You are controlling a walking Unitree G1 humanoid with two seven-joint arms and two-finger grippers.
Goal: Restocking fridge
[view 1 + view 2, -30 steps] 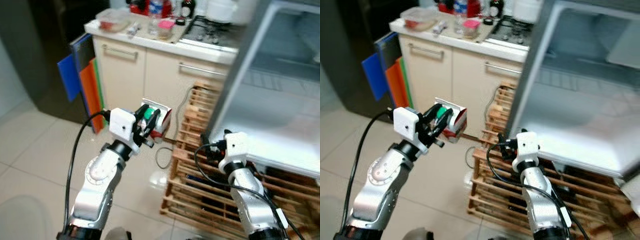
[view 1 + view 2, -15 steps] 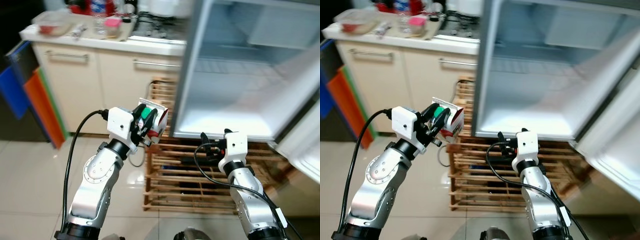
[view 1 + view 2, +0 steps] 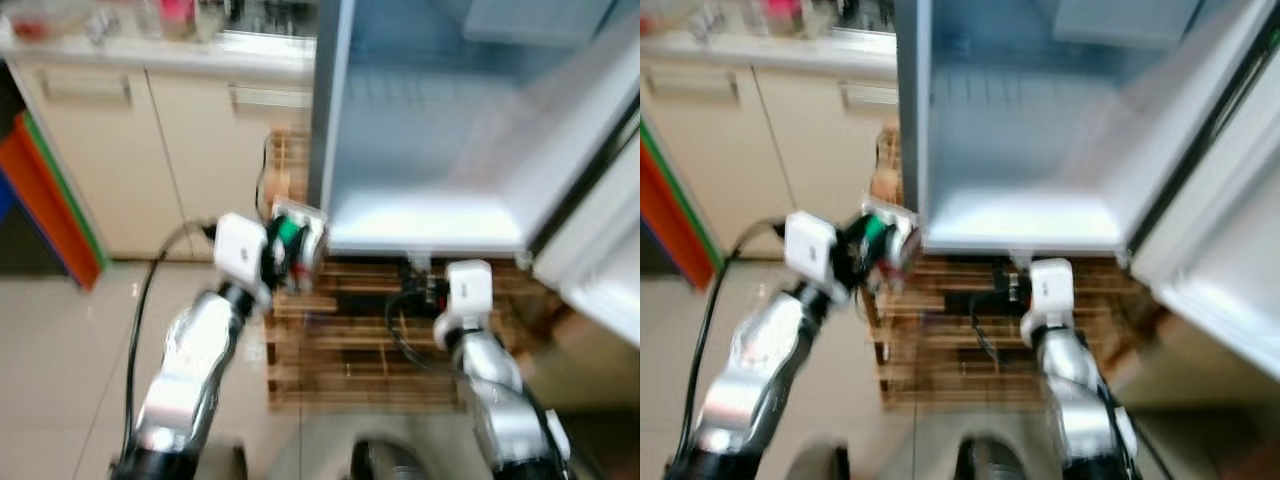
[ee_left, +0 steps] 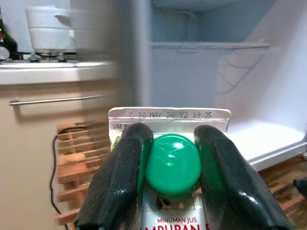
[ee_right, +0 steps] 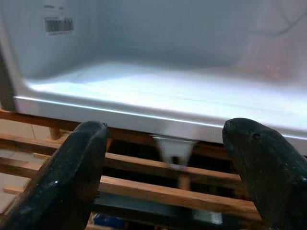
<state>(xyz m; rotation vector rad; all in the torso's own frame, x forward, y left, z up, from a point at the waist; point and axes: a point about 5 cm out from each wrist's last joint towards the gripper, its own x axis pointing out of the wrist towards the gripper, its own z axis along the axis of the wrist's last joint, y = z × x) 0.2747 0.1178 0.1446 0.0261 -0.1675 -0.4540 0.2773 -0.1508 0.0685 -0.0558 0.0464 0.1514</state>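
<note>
Green-capped juice carton carried up to the open fridge

Cream cabinets under the counter (image 3: 150, 60) lie far left. Next, the left end effector (image 4: 170, 165) pinches the juice carton (image 4: 169, 125) by its green cap (image 4: 172, 165), a firm hold for carrying; the carton sits just left of the fridge (image 3: 420, 215) floor edge, its cap end and long axis pointing back toward the wrist. Right of it, the right end effector (image 5: 175, 167) is spread and empty before the wooden pallet (image 3: 340, 345), likely kept free.
</note>
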